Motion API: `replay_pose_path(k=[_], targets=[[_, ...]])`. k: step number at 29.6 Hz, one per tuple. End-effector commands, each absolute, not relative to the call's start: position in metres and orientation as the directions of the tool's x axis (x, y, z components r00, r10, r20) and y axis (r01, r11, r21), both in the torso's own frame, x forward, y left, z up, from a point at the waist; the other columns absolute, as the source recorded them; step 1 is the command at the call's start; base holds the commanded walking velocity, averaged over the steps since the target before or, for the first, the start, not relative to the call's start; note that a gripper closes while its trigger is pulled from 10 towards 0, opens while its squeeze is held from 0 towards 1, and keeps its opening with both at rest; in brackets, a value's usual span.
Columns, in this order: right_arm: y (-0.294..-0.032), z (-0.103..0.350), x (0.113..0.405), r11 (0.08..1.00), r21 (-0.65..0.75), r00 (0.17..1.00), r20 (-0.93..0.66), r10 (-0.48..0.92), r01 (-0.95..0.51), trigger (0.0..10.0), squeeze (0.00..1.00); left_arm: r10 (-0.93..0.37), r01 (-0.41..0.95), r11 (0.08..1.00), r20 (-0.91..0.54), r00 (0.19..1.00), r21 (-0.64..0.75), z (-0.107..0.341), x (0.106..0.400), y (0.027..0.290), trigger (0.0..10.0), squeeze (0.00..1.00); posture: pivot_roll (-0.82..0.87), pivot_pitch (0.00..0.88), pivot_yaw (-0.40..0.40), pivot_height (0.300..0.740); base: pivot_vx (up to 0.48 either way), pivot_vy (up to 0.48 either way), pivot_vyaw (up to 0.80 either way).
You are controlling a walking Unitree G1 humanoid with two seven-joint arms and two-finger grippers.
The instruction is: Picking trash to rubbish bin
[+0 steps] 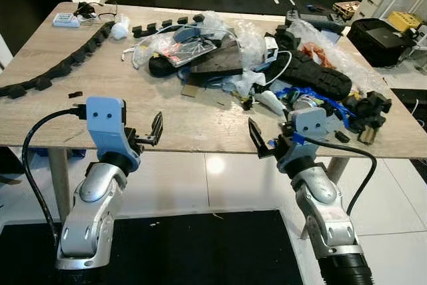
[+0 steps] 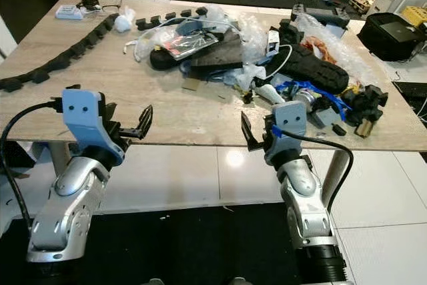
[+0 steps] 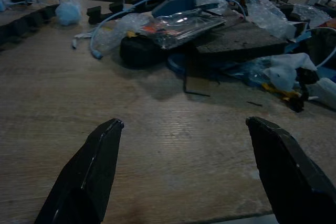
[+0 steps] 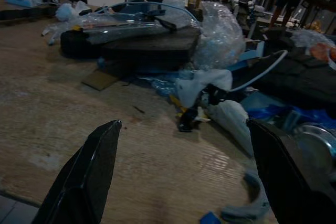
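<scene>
Nearest the camera, both arms are raised at the front edge of a pale wooden table [image 1: 60,91]. The left gripper [image 1: 152,131] hovers just over that edge with its fingers spread wide apart and nothing between them; the right gripper [image 1: 263,141] does the same further along, also spread and holding nothing.

Beyond them the trash pile [image 1: 247,58] covers the middle and right of the table: clear plastic bags [image 3: 173,24], a dark flat slab [image 4: 152,45], a small piece of cardboard [image 4: 100,78], white crumpled wrapping [image 4: 202,85], blue scraps and a black tyre-like strip [image 1: 317,71]. No writing on any of it can be read. A chain of black blocks [image 1: 67,65] curves along the left side.

Under the table is glossy white tile [image 1: 200,178] and a black mat [image 1: 180,248]. At the far right a black case [image 1: 383,38] is wholly in view. The wrist views are dim, and the far room is hard to make out.
</scene>
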State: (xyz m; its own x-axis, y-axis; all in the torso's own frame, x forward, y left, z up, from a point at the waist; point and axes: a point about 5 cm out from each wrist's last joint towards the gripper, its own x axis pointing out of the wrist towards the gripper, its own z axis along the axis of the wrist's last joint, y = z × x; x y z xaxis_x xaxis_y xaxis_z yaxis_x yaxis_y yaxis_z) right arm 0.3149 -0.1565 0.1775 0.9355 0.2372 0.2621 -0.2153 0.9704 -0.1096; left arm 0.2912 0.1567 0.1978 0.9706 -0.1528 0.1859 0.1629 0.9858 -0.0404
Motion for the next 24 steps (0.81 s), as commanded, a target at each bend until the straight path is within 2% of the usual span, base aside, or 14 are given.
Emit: replay_pose_path(k=[1, 18, 24], targets=[[-0.161, 0.175, 0.315, 0.973, -0.112, 0.943, 0.247, 0.224, -0.202, 10.0, 0.00, -0.148, 0.158, 0.987, 0.175, 0.973, -0.043, 0.193, 0.290, 0.155, 10.0, 0.00, 0.00, 0.148, -0.083, 0.740, 0.000, 0.000, 0.00], [-0.160, 0.168, 0.315, 0.965, -0.119, 0.945, 0.210, 0.252, -0.232, 10.0, 0.00, -0.170, 0.183, 0.981, 0.162, 0.972, -0.070, 0.186, 0.287, 0.153, 10.0, 0.00, 0.00, 0.131, -0.085, 0.740, 0.000, 0.000, 0.00], [-0.174, 0.154, 0.318, 0.977, -0.139, 0.976, 0.127, 0.179, -0.161, 10.0, 0.00, -0.232, 0.242, 0.969, 0.164, 0.959, -0.043, 0.183, 0.284, 0.146, 10.0, 0.00, 0.00, 0.131, -0.085, 0.740, 0.000, 0.000, 0.00]])
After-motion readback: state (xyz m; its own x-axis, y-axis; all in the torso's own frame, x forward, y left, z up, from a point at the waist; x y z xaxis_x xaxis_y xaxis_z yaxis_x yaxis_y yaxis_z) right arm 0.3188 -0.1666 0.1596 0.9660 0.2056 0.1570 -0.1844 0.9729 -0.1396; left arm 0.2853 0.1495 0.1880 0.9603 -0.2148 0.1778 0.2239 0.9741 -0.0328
